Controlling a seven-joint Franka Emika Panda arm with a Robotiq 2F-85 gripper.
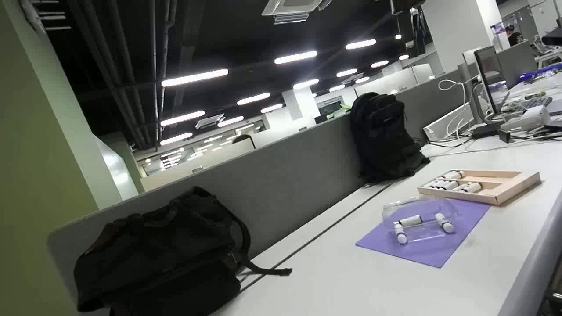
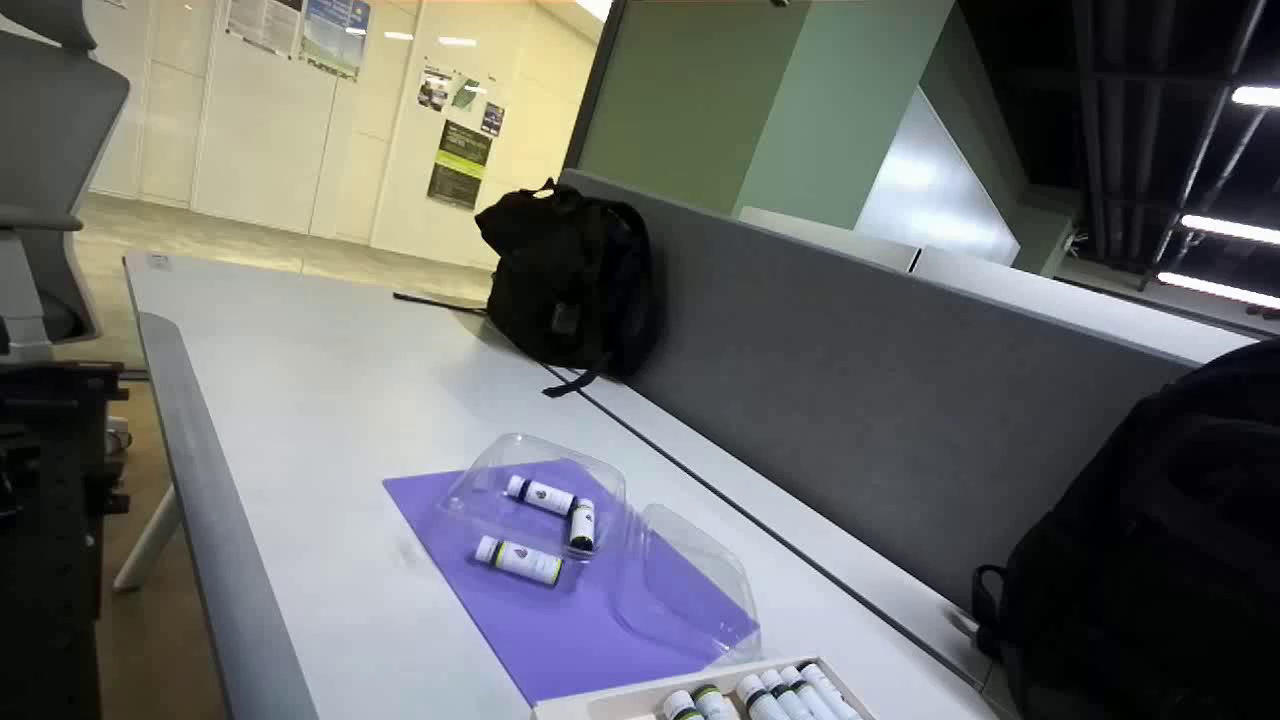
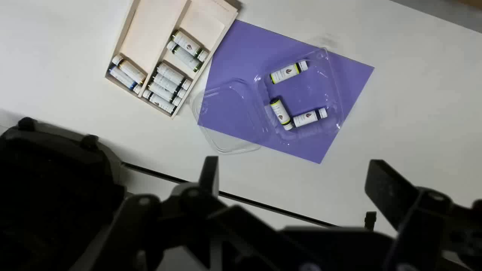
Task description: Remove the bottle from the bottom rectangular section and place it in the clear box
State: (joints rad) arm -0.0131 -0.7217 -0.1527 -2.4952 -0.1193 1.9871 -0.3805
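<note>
The light wooden tray (image 3: 150,26) lies at the upper left in the wrist view; it also shows in both exterior views (image 1: 520,188) (image 2: 625,706). Its sections hold small white bottles: two (image 3: 130,73) in one column, two green-banded bottles (image 3: 188,49) and several dark-banded bottles (image 3: 165,88) in the other. Which section is the bottom one, I cannot tell. The clear box (image 3: 308,90) lies open on the purple mat with three bottles (image 3: 288,72) in it. My gripper (image 3: 295,175) is open and empty above the desk; the second exterior view does not show it.
The box's clear lid (image 3: 229,116) is folded toward the tray, partly over the purple mat (image 3: 241,49). Black backpacks (image 1: 162,254) (image 1: 386,136) lean on the grey partition (image 1: 298,180). A monitor (image 1: 489,81) and cables stand beyond the tray. The desk edge (image 2: 215,480) runs opposite the partition.
</note>
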